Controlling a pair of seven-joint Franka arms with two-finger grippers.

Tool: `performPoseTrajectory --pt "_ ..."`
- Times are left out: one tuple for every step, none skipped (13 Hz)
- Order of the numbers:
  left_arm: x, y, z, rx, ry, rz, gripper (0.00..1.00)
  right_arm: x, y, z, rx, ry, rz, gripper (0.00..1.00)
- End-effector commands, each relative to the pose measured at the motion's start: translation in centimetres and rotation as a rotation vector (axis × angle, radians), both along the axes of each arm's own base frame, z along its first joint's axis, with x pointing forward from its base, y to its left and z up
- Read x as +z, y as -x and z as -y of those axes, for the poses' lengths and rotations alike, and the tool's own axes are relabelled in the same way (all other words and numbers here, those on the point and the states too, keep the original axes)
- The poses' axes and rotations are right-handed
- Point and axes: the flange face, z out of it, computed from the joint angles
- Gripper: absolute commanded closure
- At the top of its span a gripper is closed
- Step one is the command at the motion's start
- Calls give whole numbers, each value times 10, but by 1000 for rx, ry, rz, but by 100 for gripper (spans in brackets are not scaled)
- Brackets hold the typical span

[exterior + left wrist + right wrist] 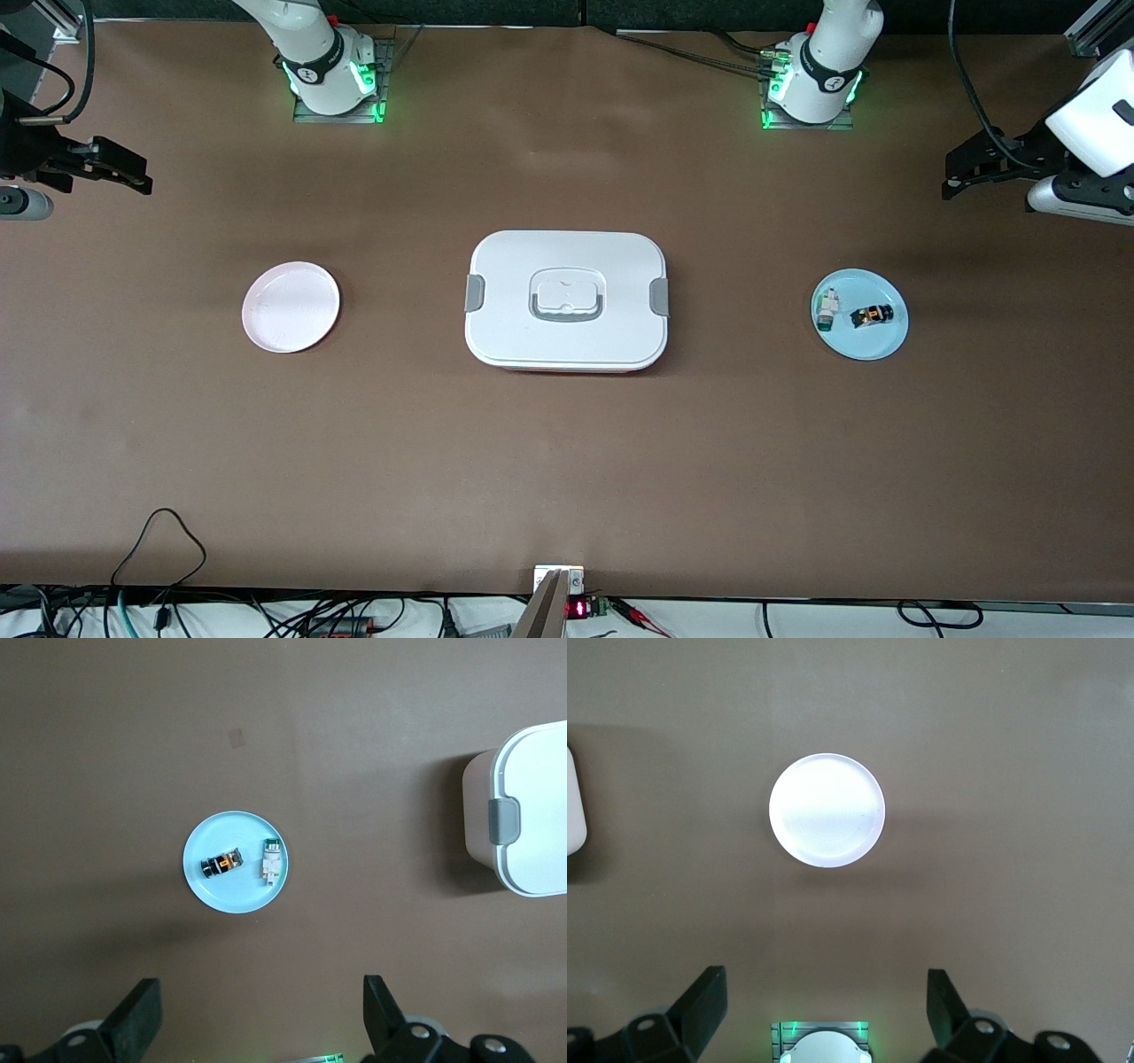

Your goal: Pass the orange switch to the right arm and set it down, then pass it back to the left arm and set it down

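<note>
table [567, 461] showing brown | box [567, 266] showing white, grey clips | plate [873, 344] showing pale blue | second plate [291, 307] showing pinkish white | orange switch [873, 315] showing black with orange marks | small component [827, 309] showing white-and-green

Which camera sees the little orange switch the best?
The left wrist view: the orange switch lies in plain sight on the light blue plate, beside the white-and-green part, with nothing covering it. The front view shows the switch too, but tinier. The right wrist view shows no switch, only the empty pale plate.
</note>
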Motion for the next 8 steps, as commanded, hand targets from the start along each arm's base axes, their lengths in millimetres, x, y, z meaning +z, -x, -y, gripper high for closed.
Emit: performPoseTrajectory --pt "1 2 0 -10 -21 8 0 8 3 -3 -4 -14 0 0" --pt "1 2 1 -10 -21 5 0 7 2 -3 -4 -14 -2 0" --pt "1 2 1 -9 -21 5 0 7 2 -2 -6 -14 -2 0" --pt "1 2 1 -9 -21 5 0 7 2 -2 -5 -14 1 0" --pt "0 2 0 -7 -21 3 0 7 2 -2 -4 -11 1 0" --pt "-1 2 0 -7 -21 2 0 7 2 -2 -4 -11 1 0" --pt "-1 2 0 -7 -21 0 0 7 2 0 -7 -11 3 0" --pt "-1 2 0 -7 -21 0 0 7 2 1 -8 -10 4 0"
